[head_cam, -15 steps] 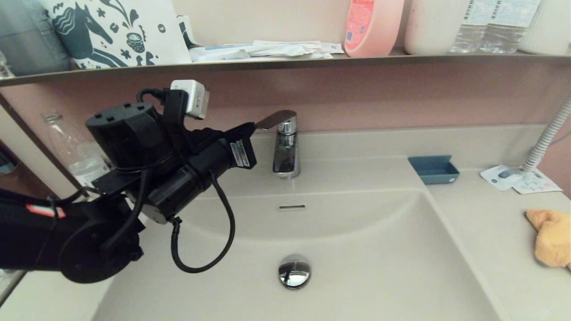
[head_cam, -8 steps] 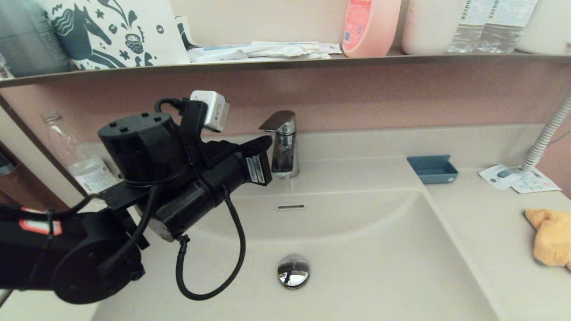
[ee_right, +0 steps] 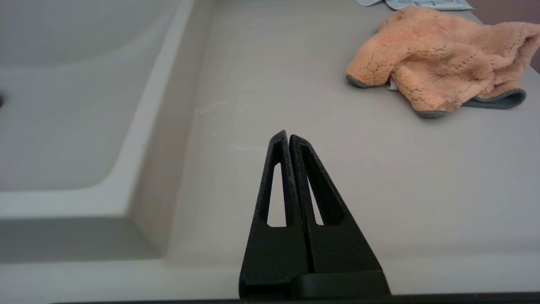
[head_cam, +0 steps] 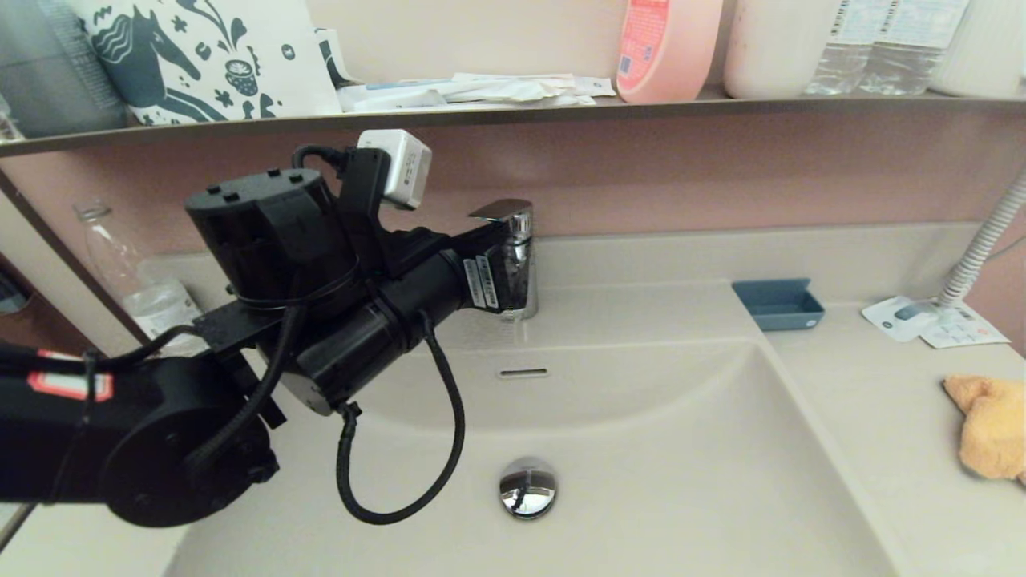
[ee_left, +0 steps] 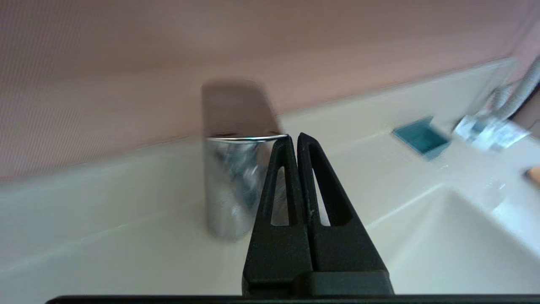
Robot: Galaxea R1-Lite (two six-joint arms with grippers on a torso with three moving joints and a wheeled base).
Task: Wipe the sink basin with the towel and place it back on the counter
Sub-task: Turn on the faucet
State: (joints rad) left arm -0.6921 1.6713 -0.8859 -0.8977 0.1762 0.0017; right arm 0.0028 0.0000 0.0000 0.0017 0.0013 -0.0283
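The orange-yellow towel [head_cam: 990,437] lies crumpled on the beige counter [head_cam: 874,385] at the far right; its grey trim shows in the right wrist view, towel [ee_right: 438,63]. The sink basin [head_cam: 641,449] holds only its chrome drain plug [head_cam: 527,487]. My left gripper [head_cam: 498,234] is shut with nothing in it, its tips right against the chrome faucet [head_cam: 515,264], just under the lever. In the left wrist view the left gripper [ee_left: 294,137] stands beside the faucet body [ee_left: 232,185]. My right gripper [ee_right: 288,136] is shut and empty, low over the counter [ee_right: 337,169], well short of the towel.
A blue soap dish [head_cam: 779,304] and white leaflets [head_cam: 934,322] sit at the back right beside a ribbed hose [head_cam: 982,244]. A dark shelf [head_cam: 513,114] with bottles and a bag runs above. A clear bottle [head_cam: 132,272] stands at the back left.
My left arm has moved right and up, bringing its shut fingers to the faucet. The faucet lever looks flatter than before. The towel has not moved.
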